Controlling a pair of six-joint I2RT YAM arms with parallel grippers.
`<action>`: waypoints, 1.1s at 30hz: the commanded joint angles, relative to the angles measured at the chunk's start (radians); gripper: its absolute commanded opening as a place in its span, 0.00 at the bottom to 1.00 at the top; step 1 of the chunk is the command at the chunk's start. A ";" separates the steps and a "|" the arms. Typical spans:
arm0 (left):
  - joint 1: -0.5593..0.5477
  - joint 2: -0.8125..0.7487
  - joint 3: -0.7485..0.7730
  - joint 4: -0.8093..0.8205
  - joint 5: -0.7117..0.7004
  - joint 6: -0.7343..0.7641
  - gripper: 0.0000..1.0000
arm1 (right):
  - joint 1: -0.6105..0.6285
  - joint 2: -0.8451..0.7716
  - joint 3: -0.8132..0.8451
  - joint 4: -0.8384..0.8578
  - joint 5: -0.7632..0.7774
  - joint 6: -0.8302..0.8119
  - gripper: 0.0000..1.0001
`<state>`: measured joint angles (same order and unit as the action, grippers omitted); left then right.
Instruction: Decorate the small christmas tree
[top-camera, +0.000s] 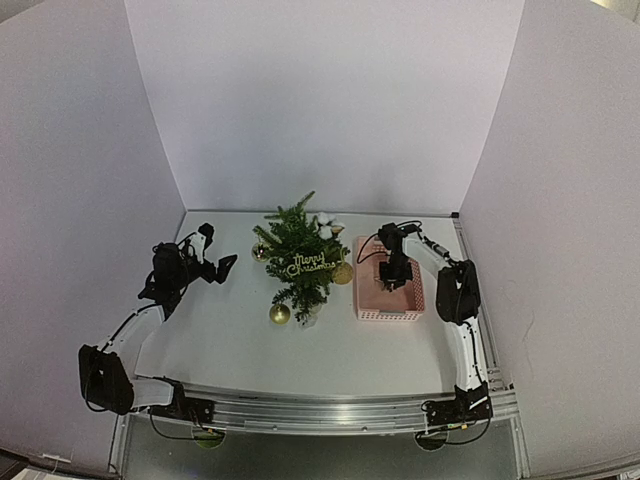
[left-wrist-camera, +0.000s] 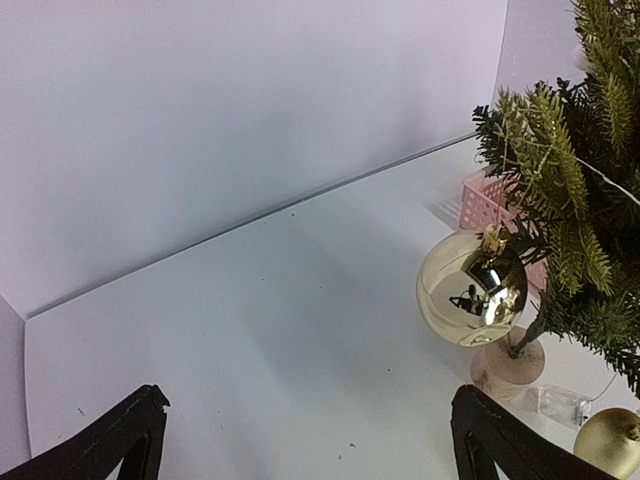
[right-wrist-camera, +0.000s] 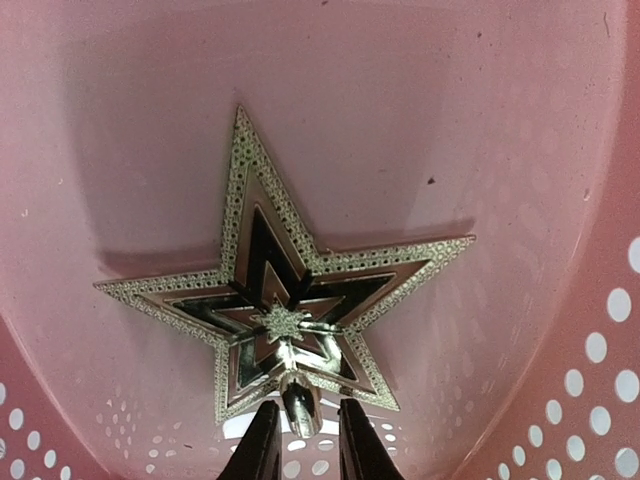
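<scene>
The small christmas tree (top-camera: 298, 262) stands mid-table with a gold "Merry Christmas" sign (top-camera: 308, 266) and gold balls (top-camera: 279, 313) on it. In the left wrist view its branches (left-wrist-camera: 580, 200) and a hanging gold ball (left-wrist-camera: 471, 288) show at the right. My left gripper (top-camera: 222, 265) is open and empty left of the tree, also in its own view (left-wrist-camera: 308, 395). My right gripper (top-camera: 390, 283) reaches down into the pink basket (top-camera: 390, 312). Its fingers (right-wrist-camera: 300, 408) stand narrowly apart on either side of the stem of a silver glitter star (right-wrist-camera: 285, 290) lying in the basket.
The tree's pale base (left-wrist-camera: 508, 365) and a small clear battery box (left-wrist-camera: 560, 403) sit on the table, with another gold ball (left-wrist-camera: 610, 440) low at the right. White ornaments (top-camera: 325, 225) sit behind the tree. White walls enclose the table on three sides.
</scene>
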<state>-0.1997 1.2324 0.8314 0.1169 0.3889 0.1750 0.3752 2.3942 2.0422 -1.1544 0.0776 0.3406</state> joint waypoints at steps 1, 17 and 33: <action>0.005 0.004 0.049 0.038 -0.002 0.013 1.00 | 0.000 0.019 0.022 -0.025 -0.030 -0.005 0.19; 0.009 0.000 0.046 0.043 0.005 0.014 1.00 | -0.001 0.039 -0.005 -0.023 -0.010 -0.014 0.13; 0.025 -0.019 0.119 0.020 0.052 -0.001 1.00 | 0.002 -0.218 0.115 -0.010 0.179 0.007 0.00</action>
<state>-0.1909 1.2320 0.8635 0.1093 0.4045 0.1822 0.3752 2.3703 2.0609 -1.1633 0.1592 0.3309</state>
